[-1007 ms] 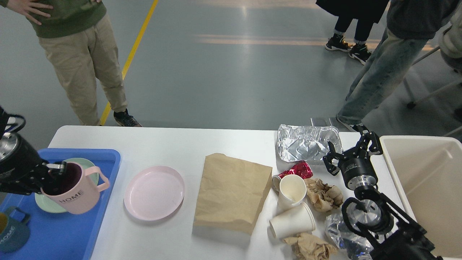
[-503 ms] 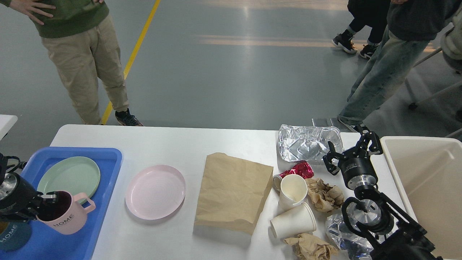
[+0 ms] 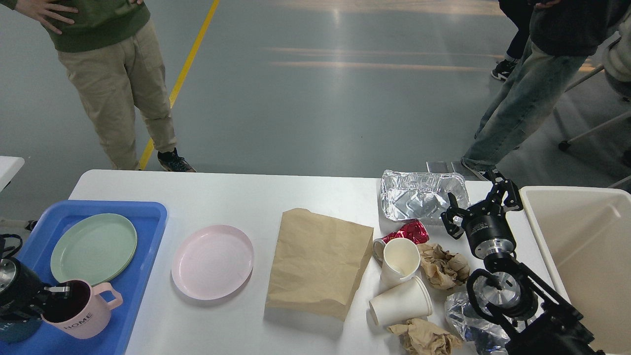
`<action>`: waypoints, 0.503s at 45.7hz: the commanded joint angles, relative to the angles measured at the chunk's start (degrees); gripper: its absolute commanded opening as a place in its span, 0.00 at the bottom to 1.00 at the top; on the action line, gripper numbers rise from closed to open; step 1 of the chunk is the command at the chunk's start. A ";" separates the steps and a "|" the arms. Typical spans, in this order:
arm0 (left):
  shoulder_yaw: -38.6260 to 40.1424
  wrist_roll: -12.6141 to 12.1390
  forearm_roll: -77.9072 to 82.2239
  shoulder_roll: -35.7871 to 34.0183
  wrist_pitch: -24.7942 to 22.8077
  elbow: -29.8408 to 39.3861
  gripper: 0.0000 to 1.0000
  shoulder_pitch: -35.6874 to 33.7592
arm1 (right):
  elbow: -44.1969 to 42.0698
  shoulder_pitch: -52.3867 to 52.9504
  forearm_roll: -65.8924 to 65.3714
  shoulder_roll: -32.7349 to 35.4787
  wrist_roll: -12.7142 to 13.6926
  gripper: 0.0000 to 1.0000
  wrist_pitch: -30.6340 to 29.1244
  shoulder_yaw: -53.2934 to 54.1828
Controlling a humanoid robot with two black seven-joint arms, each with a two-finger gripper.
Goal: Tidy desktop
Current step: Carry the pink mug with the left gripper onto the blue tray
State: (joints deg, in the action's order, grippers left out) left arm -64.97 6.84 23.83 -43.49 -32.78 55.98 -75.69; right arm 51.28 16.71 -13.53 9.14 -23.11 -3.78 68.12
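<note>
The white desktop carries a pink plate, a flat brown paper bag, a foil container, a red wrapper, two paper cups and crumpled brown paper. At the left, my left gripper is shut on the rim of a pink "HOME" mug, held low over the blue tray. My right gripper stands open, empty, just right of the foil container.
A green plate lies in the tray and a teal mug shows at its near corner. A beige bin stands at the right edge. More crumpled paper and foil lie by my right arm. People stand beyond the table.
My left gripper has carried the pink mug from above the green plate down and toward me, to the tray's near left part. The right arm has not moved.
</note>
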 commanded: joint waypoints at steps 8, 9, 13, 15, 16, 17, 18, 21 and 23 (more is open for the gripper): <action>0.01 0.11 -0.02 0.07 0.35 0.09 0.07 0.72 | 0.05 -0.01 0.00 0.00 0.00 1.00 0.00 0.00; 0.01 0.11 -0.28 0.07 0.44 0.18 0.10 0.72 | 0.05 -0.01 0.00 0.00 0.00 1.00 0.00 0.00; -0.07 0.28 -1.24 -0.46 1.23 0.27 0.34 0.72 | 0.05 -0.01 0.00 0.00 0.00 1.00 0.00 0.00; -0.16 0.28 -2.30 -0.98 1.93 0.36 0.45 0.63 | 0.05 -0.01 0.00 0.00 0.00 1.00 0.00 0.00; -0.25 0.28 -2.91 -1.07 2.20 0.71 0.51 0.63 | 0.05 -0.01 0.00 0.00 0.00 1.00 0.00 0.00; -0.42 0.19 -3.26 -1.25 2.46 1.06 0.55 0.63 | 0.05 -0.01 0.00 0.00 0.00 1.00 0.00 0.00; -0.51 0.19 -3.62 -1.25 2.72 1.41 0.59 0.63 | 0.05 -0.01 0.00 0.00 0.00 1.00 0.00 0.00; -0.69 0.11 -3.80 -1.34 3.69 2.38 0.73 0.63 | 0.05 -0.01 0.00 0.00 0.00 1.00 0.00 0.00; -0.78 0.11 -3.80 -1.34 4.04 2.56 0.81 0.54 | 0.05 -0.01 0.00 0.00 0.00 1.00 0.00 0.00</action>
State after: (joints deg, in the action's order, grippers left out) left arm -65.47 7.07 20.50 -44.68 -29.94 57.55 -75.00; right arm 51.33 16.71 -13.53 9.14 -23.12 -3.78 68.11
